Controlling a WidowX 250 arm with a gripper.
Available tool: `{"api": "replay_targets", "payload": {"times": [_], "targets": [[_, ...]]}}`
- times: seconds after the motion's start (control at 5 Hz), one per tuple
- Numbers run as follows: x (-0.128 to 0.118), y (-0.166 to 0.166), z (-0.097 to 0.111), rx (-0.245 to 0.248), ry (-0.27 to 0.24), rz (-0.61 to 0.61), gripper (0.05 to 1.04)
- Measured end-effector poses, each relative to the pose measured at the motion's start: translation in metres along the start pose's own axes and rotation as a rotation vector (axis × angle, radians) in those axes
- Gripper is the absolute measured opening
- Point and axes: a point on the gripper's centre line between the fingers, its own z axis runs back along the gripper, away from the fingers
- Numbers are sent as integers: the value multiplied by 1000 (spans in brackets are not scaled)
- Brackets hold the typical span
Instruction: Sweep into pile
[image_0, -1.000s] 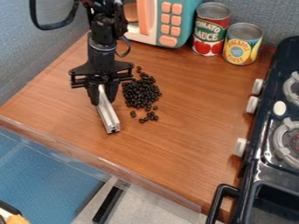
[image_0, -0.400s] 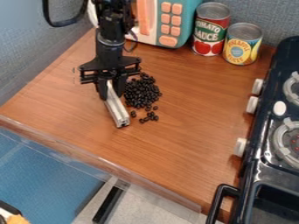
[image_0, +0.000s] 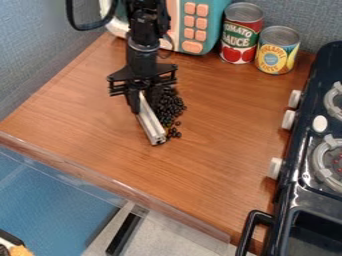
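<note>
The gripper (image_0: 143, 104) hangs down, its fingers pinching a metal bar (image_0: 151, 126) that slants out below them. Black beans (image_0: 174, 107) lie just beside the fingers, partly hidden behind them.

A wide lane of open counter (image_0: 224, 125) runs between the black beans (image_0: 170, 104) and the stove (image_0: 297, 175), whose knobs (image_0: 275, 168) project into its far side. A second lane extends from the metal bar (image_0: 151, 126) to the wall (image_0: 47, 60) and front edge. The beans obstruct travel on the bar's stove side. The toy microwave (image_0: 211, 27), red can (image_0: 240, 37) and yellow can (image_0: 277, 52) limit rear access.
</note>
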Motion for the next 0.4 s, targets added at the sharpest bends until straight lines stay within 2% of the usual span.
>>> {"api": "replay_targets", "payload": {"times": [0.4], "targets": [[-14,-15,2,-14,20,-19,333]]}}
